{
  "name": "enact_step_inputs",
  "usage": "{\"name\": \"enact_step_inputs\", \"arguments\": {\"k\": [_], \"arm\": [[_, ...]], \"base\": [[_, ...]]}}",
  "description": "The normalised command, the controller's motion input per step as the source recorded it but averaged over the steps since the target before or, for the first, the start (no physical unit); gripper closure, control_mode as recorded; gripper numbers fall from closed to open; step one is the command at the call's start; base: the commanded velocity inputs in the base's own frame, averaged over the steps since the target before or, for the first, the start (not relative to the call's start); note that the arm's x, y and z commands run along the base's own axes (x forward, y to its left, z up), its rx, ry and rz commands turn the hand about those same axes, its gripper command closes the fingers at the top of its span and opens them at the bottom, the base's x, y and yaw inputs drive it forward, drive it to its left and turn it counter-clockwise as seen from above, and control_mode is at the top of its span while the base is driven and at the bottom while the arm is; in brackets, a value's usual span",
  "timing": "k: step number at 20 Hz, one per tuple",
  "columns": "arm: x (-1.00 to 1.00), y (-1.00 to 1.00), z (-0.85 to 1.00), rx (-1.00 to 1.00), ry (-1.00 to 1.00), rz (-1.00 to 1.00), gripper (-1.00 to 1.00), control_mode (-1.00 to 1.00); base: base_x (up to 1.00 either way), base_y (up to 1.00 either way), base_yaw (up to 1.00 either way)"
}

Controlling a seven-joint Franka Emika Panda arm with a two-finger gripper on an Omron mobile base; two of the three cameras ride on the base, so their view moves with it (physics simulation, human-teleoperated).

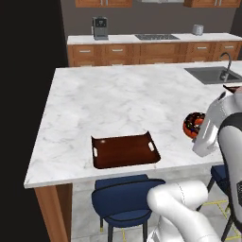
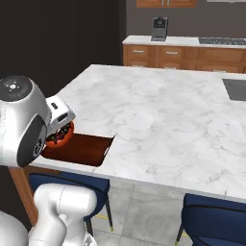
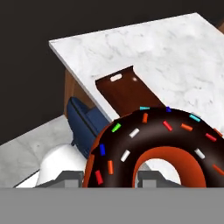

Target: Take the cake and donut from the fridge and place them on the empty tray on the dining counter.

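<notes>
Scanning the left base view left to right: dining counter (image 1: 123, 94) spans most of the frame, marble top, wooden base. tray (image 1: 124, 151) sits at its near edge, flat, one white handle cut-out at each short end, nothing on it. A blue stool (image 1: 125, 196) is tucked under the counter just below the tray. Right of the tray, well apart from it, the donut (image 1: 193, 124) is up in the air over the counter's near edge, against the white hand. Sink (image 1: 215, 74) is set into the counter's far right corner.

Right base view: donut (image 2: 60, 135) hangs beside the arm, over the tray (image 2: 79, 148) as seen from here; can't tell whether it's actually above it.

Hand view: gripper (image 3: 110, 179) is clamped on the donut (image 3: 157, 144), one dark fingertip outside the ring, one at the hole. Chocolate glaze, coloured sprinkles. Tray (image 3: 127, 89) lies further out on the counter (image 3: 166, 52), near its edge.
</notes>
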Motion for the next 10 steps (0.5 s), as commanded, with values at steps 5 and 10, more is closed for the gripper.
{"name": "enact_step_inputs", "arguments": {"k": [5,10], "arm": [[0.57,0.62,-0.27,-0.08,0.1,0.0,1.0,-1.0],[0.73,0.59,-0.26,-0.08,0.23,0.0,1.0,-1.0]], "base": [[0.0,0.0,0.0],[0.0,0.0,0.0]]}}
